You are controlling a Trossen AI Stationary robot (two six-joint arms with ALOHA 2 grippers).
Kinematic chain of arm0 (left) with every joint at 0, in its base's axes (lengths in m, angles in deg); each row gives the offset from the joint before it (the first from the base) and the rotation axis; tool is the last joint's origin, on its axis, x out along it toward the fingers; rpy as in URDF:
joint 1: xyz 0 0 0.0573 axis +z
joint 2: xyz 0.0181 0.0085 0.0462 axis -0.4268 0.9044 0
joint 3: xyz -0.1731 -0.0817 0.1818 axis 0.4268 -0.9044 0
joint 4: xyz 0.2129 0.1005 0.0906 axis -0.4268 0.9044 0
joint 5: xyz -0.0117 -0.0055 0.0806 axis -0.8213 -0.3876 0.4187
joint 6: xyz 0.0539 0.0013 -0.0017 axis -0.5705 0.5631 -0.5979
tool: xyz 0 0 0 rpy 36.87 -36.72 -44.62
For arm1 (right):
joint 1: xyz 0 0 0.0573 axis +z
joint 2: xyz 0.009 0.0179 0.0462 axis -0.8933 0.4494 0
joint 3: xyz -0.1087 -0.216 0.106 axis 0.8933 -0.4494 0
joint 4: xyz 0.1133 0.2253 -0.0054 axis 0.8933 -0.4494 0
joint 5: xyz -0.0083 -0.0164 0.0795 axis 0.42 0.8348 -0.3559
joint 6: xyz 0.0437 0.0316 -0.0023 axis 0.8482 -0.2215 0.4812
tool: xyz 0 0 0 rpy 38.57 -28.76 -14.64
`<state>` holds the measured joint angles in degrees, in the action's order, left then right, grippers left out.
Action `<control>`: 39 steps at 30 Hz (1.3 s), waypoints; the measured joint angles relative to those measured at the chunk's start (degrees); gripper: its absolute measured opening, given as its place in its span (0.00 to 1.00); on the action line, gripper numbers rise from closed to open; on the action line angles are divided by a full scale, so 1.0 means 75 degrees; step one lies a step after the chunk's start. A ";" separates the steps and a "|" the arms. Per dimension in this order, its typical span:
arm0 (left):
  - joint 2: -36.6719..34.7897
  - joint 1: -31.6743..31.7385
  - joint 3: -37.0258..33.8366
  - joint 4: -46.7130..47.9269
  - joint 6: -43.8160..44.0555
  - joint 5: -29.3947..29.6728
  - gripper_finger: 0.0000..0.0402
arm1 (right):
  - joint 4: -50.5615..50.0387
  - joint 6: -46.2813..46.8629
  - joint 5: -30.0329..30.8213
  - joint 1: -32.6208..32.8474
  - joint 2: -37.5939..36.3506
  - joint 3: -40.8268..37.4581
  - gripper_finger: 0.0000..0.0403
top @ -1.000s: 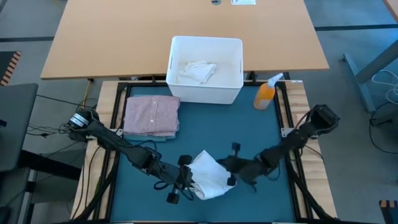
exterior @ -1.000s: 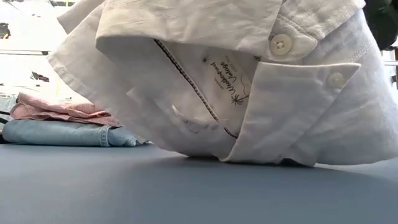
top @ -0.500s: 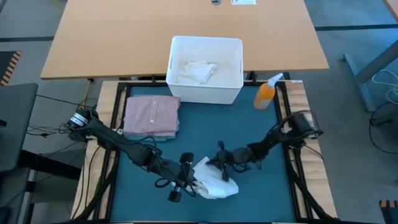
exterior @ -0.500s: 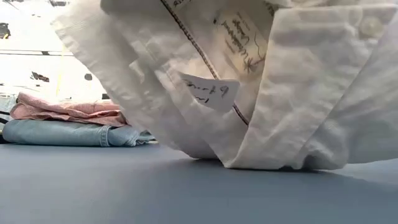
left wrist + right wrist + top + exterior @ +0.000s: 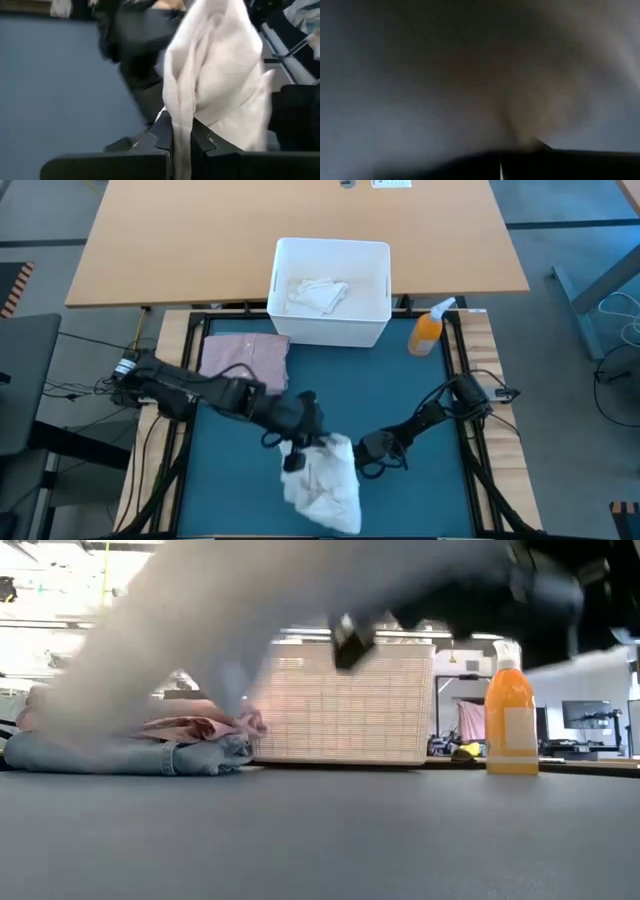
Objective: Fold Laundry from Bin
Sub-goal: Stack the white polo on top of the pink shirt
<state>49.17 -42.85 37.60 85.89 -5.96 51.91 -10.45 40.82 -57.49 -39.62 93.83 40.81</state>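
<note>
A white shirt (image 5: 326, 483), part of the laundry, hangs bunched over the teal mat's near middle. My left gripper (image 5: 298, 448) is shut on its top left, my right gripper (image 5: 364, 448) shut at its right edge. In the low view the shirt (image 5: 190, 630) is a pale blur raised above the mat. A folded pink shirt (image 5: 245, 364) lies on folded jeans (image 5: 110, 753) at the mat's far left. The white bin (image 5: 330, 305) stands beyond the mat's far edge with white cloth (image 5: 316, 293) inside. My left gripper pinches a bunched fold of the white shirt (image 5: 181, 131) between its two fingers, coming slanting down from the table's left. The cloth runs on past the fingertips in several gathered layers. My right gripper is shut where blurred cloth (image 5: 530, 135) narrows into its fingers, coming level from the table's right. Which part of the shirt it has cannot be told.
An orange spray bottle (image 5: 428, 330) stands at the mat's far right corner. Bare teal mat (image 5: 400, 390) lies between the bin and the grippers. A wooden table (image 5: 200, 240) stands behind the bin.
My left gripper has risen and gone toward the far edge with the shirt. My right gripper has tipped to level and gone toward the near edge, its arm folding in toward the table's middle. The shirt has come up off the mat and drawn out longer toward the near edge.
</note>
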 joint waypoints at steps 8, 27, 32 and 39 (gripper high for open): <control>0.0012 0.1091 -0.0061 0.0967 0.0961 -0.1615 0.00 | 0.0224 -0.0698 -0.0222 0.0008 0.0194 0.0763 0.02; 0.0023 0.1899 -0.0073 0.2550 0.1034 -0.2531 0.23 | 0.2140 -0.0266 -0.1873 -0.0581 0.2662 0.2648 0.02; -0.0010 0.2521 -0.0073 0.3158 0.0370 -0.2503 0.24 | 0.2149 0.0239 -0.1925 -0.0876 0.2771 0.2714 0.02; -0.0865 0.3755 -0.0073 0.4537 -0.0007 -0.2246 0.24 | 0.2154 0.0697 -0.2118 -0.1203 0.2747 0.2723 0.02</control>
<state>42.68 -14.69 37.05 119.92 -6.01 35.07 5.71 46.04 -73.38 -48.65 114.43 61.23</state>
